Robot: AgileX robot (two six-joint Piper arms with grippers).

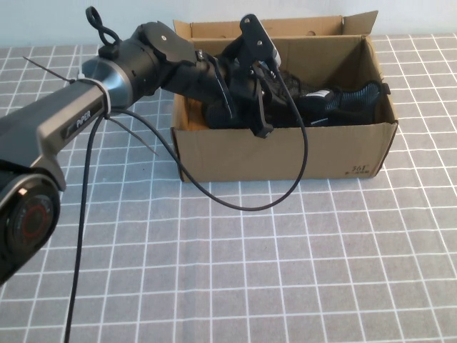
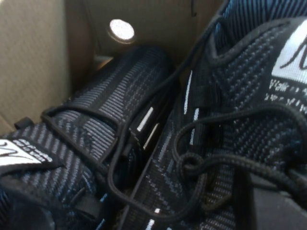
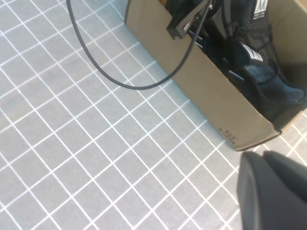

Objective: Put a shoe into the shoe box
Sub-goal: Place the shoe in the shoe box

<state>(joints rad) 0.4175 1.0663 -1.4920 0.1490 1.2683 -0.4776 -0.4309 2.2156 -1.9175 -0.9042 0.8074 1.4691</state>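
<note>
A brown cardboard shoe box (image 1: 285,153) stands open at the back of the table. Two black knit shoes with white tongue labels lie side by side in it (image 2: 91,129) (image 2: 240,96); one also shows in the high view (image 1: 335,100). My left gripper (image 1: 265,84) reaches down into the box from the left and sits right on the laced top of the shoes. My right gripper (image 3: 274,189) is shut and empty. It hovers over the table off the box's front right corner (image 3: 249,129), outside the high view.
A black cable (image 1: 243,204) from the left arm loops over the box's front wall onto the grey checked tablecloth (image 1: 285,271). The box flaps stand up at the back (image 1: 285,27). The left arm's base (image 1: 28,214) is at the left edge.
</note>
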